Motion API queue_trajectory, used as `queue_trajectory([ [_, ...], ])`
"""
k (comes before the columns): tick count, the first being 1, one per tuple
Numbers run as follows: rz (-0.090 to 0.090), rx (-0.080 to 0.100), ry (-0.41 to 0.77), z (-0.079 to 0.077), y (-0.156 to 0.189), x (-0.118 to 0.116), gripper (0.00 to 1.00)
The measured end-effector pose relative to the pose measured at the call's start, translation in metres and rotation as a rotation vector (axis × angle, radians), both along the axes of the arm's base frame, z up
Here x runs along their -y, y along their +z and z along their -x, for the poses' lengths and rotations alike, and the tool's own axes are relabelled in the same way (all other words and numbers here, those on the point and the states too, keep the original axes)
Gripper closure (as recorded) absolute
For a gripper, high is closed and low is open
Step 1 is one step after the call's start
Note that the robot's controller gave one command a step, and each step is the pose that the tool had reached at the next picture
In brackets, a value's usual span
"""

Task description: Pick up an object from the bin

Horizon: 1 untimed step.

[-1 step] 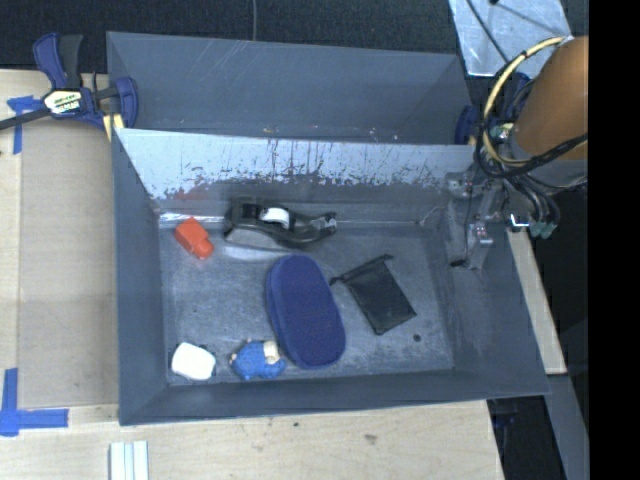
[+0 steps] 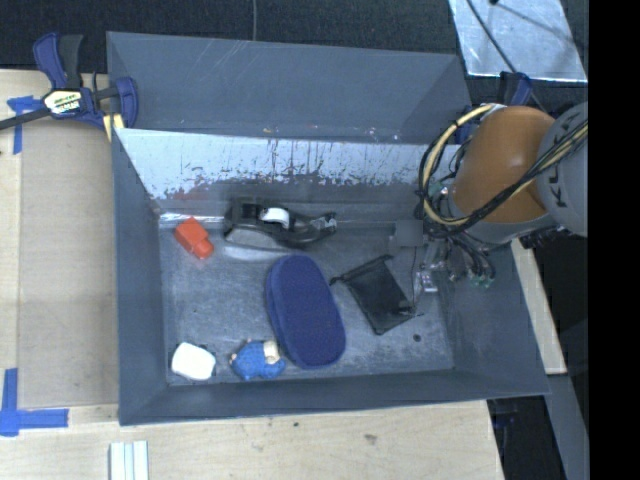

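- Presently you are risking a glancing touch. The black flat pouch (image 2: 377, 293) is lying low and askew at the right of the bin (image 2: 140, 268), so a descent onto its edge may be shoving it toward the blue oval case (image 2: 305, 311).
- Your hand (image 2: 430, 273) is hovering just beside the pouch's right edge.
- Cables are cluttering the wrist, so you cannot tell whether the hand is apart or together. Nothing seems held.

The arm's orange cover (image 2: 505, 163) hides the bin's (image 2: 300, 88) right rim.
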State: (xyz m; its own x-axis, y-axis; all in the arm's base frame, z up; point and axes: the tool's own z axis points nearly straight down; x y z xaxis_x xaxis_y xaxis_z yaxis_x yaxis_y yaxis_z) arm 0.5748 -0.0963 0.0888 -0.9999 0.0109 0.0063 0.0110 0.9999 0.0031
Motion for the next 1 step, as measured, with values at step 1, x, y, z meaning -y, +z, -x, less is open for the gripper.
queue_trajectory([
  [1,0.001,0.007,0.030,0.0124,-0.0197,-0.0600,0.00],
])
